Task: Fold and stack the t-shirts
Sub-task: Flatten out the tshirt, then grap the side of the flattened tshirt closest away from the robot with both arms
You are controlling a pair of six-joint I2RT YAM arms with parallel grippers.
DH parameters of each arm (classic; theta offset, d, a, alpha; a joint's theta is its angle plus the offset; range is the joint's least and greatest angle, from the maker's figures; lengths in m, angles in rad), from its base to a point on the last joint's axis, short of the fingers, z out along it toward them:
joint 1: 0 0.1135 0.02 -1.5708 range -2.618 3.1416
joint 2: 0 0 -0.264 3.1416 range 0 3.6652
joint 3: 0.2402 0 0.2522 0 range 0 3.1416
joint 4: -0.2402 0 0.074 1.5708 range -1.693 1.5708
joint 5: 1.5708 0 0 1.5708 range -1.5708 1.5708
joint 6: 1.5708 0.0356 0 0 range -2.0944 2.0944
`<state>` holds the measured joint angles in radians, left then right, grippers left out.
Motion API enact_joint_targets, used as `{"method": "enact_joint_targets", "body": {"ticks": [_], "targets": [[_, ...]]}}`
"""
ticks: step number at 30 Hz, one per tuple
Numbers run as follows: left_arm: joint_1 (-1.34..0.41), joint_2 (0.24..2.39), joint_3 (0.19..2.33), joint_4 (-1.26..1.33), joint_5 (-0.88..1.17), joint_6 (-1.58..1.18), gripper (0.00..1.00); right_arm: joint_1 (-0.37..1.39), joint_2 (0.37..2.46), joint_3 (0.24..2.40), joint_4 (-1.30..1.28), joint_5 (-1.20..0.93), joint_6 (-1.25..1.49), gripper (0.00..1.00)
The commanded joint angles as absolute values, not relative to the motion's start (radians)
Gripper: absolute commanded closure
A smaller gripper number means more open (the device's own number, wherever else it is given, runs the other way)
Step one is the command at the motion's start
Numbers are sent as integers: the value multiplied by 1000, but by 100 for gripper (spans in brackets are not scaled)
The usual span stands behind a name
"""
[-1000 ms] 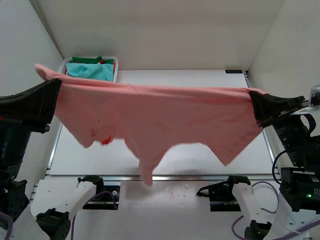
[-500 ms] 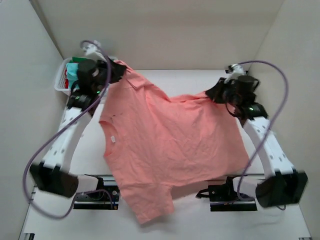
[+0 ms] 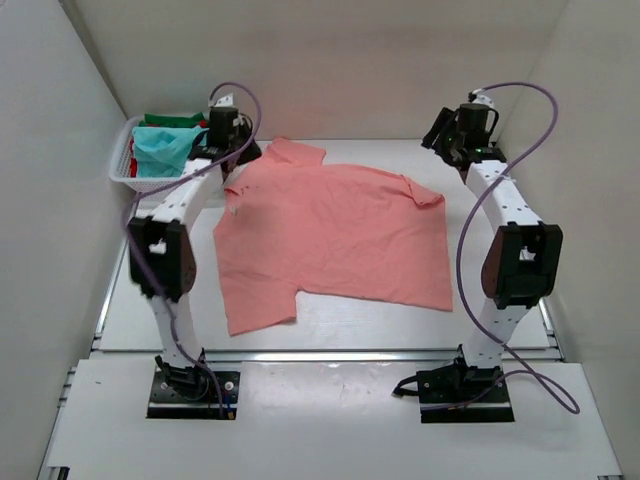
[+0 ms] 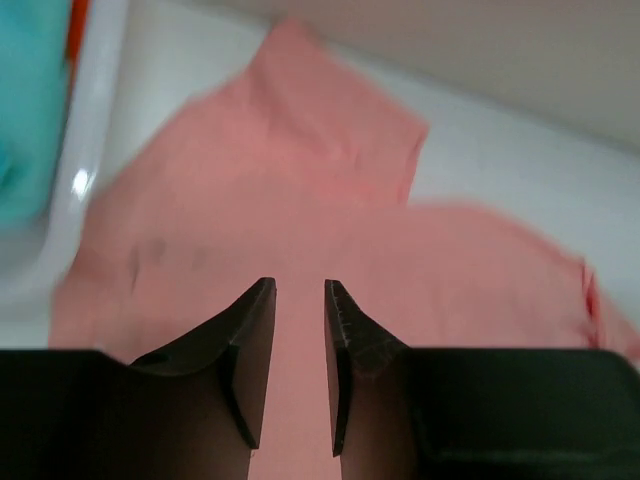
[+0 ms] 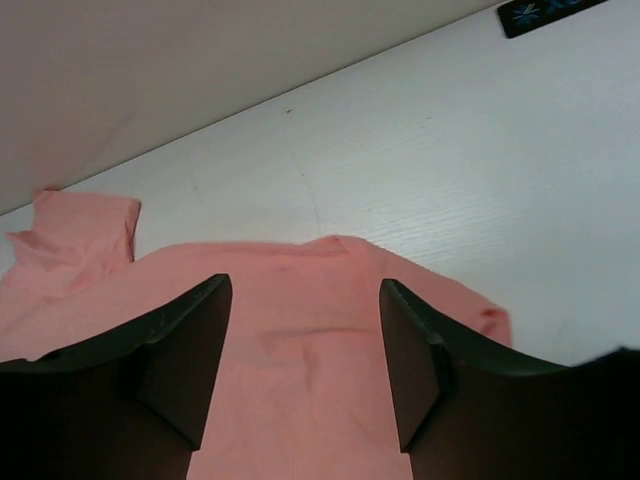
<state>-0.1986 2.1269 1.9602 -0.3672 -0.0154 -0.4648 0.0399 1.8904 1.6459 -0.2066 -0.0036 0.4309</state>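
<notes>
Left pincer barely parted, right pincer spread wide; salmon t-shirt flat on white table; white walls around.

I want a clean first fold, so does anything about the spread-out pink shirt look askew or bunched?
Nothing looks damaged. The salmon-pink shirt lies flat but slanted against the edges of the table, and its far right corner looks slightly curled over.

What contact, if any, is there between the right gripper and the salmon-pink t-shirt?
Apart. The top external view shows bare table between the right gripper and the salmon-pink t-shirt, which lies flat; its jaws stand open and empty.
</notes>
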Motion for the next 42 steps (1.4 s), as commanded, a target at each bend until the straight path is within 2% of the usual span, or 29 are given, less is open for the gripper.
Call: {"method": "enact_joint_targets", "body": {"ticks": [1, 4, 7, 9, 15, 17, 18, 20, 23, 26, 31, 42], "targets": [[-218, 1650, 1581, -243, -84, -459, 62, 38, 1752, 1619, -306, 112, 431, 43], [-215, 1403, 1222, -290, -86, -462, 65, 44, 1631, 1464, -449, 94, 422, 42], [-270, 1217, 1025, -425, -170, -451, 65, 95, 1508, 1269, -538, 138, 420, 43], [-290, 1091, 929, -533, -204, -483, 61, 155, 1450, 1119, -598, 164, 434, 44], [-298, 899, 658, -692, -192, -590, 58, 206, 1276, 870, -698, 204, 546, 43], [-404, 903, 682, -750, -251, -665, 54, 196, 1240, 828, -724, 212, 549, 44], [-425, 923, 696, -770, -271, -682, 54, 184, 1230, 824, -742, 207, 546, 43], [-384, 946, 661, -790, -192, -690, 56, 166, 1230, 802, -762, 192, 532, 42], [-380, 931, 571, -799, -132, -756, 49, 144, 1210, 796, -772, 187, 509, 40], [-428, 850, 549, -814, -184, -828, 41, 117, 1198, 782, -750, 161, 497, 40], [-362, 827, 459, -781, -91, -847, 43, 107, 1209, 764, -733, 149, 488, 40], [-410, 985, 379, -641, -146, -865, 44, 89, 1284, 710, -686, 135, 456, 35]]}}
